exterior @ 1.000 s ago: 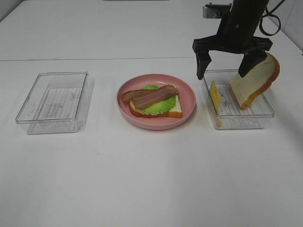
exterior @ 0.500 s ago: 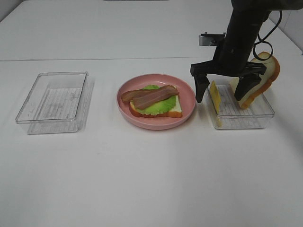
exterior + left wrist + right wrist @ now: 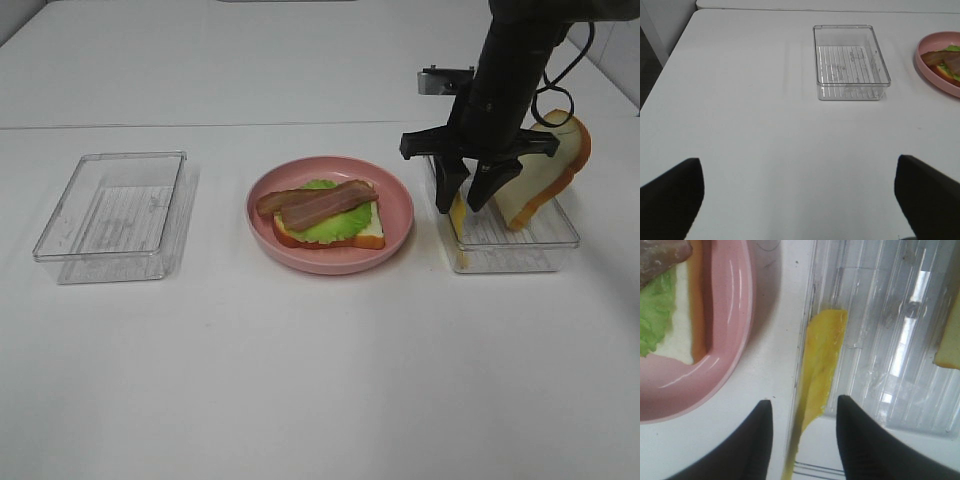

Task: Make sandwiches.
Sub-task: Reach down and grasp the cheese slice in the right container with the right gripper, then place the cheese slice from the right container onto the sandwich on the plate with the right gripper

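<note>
White surface (image 3: 300,380), cheese step: my right gripper (image 3: 462,207) sits half-open astride the cheese slice (image 3: 824,350), nothing pinched; next squeeze, lift onto bacon (image 3: 318,203).

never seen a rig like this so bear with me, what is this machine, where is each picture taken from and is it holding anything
It is a robot with two arms, each ending in a two-fingered gripper, at a white table. The wide picture comes from a camera mounted high; the other two come from cameras on the arms' wrists. On the table: a clear plastic tray at left, a pink plate with a half-built toy sandwich (bread, lettuce, bacon strips), and a second tray at right with a yellow cheese slice on edge and a bread slice leaning on its rim. The right gripper reaches into that tray, fingers either side of the cheese slice with gaps showing, so nothing is gripped yet. The left gripper hangs open over bare table, holding nothing.
</note>
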{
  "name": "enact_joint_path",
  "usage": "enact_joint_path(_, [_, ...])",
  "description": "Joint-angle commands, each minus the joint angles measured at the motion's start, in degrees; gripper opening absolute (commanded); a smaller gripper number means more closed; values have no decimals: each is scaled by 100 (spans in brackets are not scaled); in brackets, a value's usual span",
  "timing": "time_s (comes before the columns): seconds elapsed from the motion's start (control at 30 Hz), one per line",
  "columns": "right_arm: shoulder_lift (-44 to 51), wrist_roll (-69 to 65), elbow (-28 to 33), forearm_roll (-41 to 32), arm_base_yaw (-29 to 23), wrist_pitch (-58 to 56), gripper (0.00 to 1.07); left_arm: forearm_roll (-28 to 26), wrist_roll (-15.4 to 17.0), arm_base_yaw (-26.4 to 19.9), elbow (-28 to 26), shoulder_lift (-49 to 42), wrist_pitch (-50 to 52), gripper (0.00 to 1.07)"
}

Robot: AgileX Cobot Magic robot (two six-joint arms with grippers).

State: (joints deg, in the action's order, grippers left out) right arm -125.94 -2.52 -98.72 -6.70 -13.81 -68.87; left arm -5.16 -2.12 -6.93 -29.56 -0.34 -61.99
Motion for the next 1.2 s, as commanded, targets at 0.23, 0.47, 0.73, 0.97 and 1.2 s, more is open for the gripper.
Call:
enact_joint_path(0.23, [6, 23, 23, -29, 29, 40, 31, -34, 29, -17, 6, -92, 40, 98])
enact_joint_path(0.47, [6, 29, 17, -29, 29, 63, 0, -34, 29, -17, 6, -92, 40, 98])
enact_joint_path(0.73, [521, 52, -223, -413, 29, -57, 0, -52, 29, -17, 6, -92, 40, 98])
enact_joint_path(0.97, [894, 252, -327, -1570, -11, 332, 0, -57, 29, -17, 6, -92, 40, 98])
enact_joint_path(1.2, [590, 1215, -315, -3673, -212, 722, 0, -63, 29, -17, 6, -92, 40, 98])
